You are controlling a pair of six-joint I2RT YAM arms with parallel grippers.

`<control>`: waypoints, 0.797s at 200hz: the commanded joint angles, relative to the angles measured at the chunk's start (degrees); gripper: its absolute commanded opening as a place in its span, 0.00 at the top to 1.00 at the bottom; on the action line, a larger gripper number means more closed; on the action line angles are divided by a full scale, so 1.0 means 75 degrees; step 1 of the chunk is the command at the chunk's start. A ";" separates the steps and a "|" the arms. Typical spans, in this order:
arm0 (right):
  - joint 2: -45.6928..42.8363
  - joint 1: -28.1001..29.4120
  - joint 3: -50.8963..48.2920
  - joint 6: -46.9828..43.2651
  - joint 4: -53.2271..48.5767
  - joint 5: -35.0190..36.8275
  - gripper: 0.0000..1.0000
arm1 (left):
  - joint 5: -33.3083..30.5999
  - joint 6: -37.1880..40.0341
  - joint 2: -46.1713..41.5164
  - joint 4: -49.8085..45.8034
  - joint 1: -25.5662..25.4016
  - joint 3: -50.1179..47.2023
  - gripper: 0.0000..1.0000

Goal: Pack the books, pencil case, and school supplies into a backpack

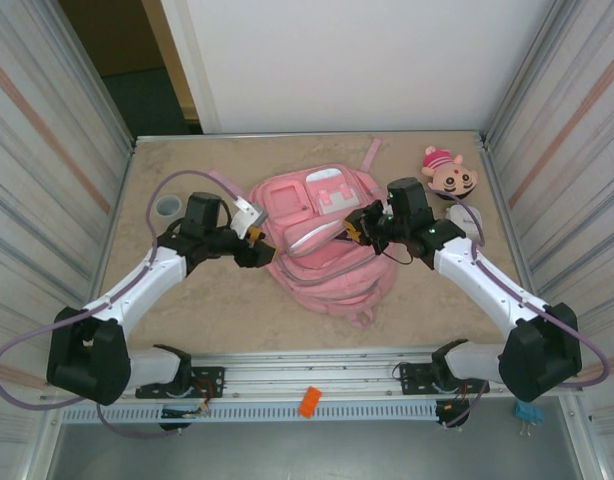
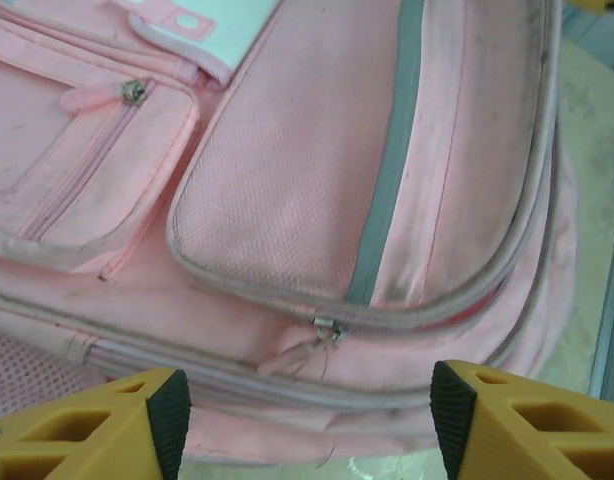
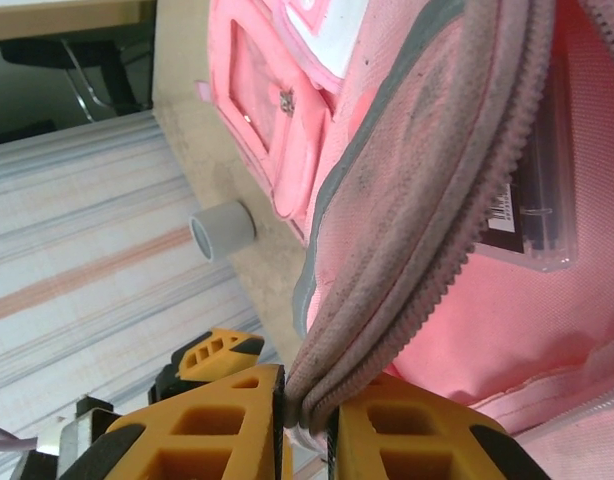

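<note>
A large pink fabric backpack (image 1: 322,255) with white-trimmed front pockets lies flat in the middle of the beige, stone-patterned desk (image 1: 217,310). One strap trails toward the far wall.

The right hand (image 3: 307,425) is pressed together on the backpack's rim. In the right wrist view its two yellow fingers (image 3: 227,430) pinch the grey-piped, zippered edge of a front pocket's opening, which gapes to show the pink lining. Inside that opening sits a dark flat item (image 3: 532,215) under clear plastic with a white barcode label (what it is I cannot tell). From above, the right hand (image 1: 357,228) meets the backpack at its right side, beside the upper pocket.

The left hand (image 2: 309,418) is spread, with its yellow fingers (image 2: 137,425) wide apart and nothing clamped between them. It hangs just over the front of the backpack, where a closed zip runs and its pull (image 2: 327,333) lies between the two pads. In the top view the left hand (image 1: 255,248) is at the backpack's left edge.

A small grey cup (image 1: 169,206) stands on the desk at the far left, well apart from the backpack. A doll head in a pink hat (image 1: 449,172) lies in the far right corner. A small orange piece (image 1: 308,402) rests on the metal rail between the arm bases.
</note>
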 commanded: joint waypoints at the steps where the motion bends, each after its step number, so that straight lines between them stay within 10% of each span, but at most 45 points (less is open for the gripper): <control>1: 0.0120 -0.0059 0.0313 -0.0319 0.0007 -0.0195 0.83 | 0.0607 0.2188 -0.0144 0.0013 0.0057 -0.0142 0.32; 159: 0.0110 -0.0024 0.0223 -0.0250 -0.0069 -0.0050 0.86 | 0.0394 0.4021 0.2112 -0.0729 -0.0326 0.0908 0.51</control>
